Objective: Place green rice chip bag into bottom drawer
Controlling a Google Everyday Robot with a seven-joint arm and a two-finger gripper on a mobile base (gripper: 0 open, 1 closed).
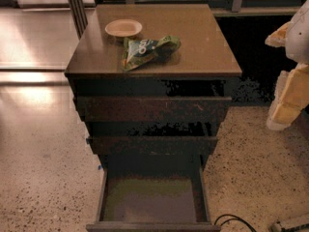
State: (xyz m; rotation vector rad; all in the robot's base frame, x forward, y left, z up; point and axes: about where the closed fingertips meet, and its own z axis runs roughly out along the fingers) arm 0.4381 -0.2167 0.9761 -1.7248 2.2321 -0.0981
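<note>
The green rice chip bag (147, 50) lies crumpled on top of the dark brown cabinet (203, 52), just in front of a round beige bowl (123, 28). The bottom drawer (152, 199) is pulled far out towards me; its greenish-grey floor shows and nothing lies in it. My gripper (288, 93), white and beige, hangs at the right edge of the view, beside the cabinet and higher than its top, well apart from the bag and the drawer.
The two shallower drawers (152, 109) above stand slightly out. A dark cable (234, 220) lies on the speckled floor at the lower right. A metal post (76, 8) stands behind the cabinet at the left. A shiny floor stretches to the left.
</note>
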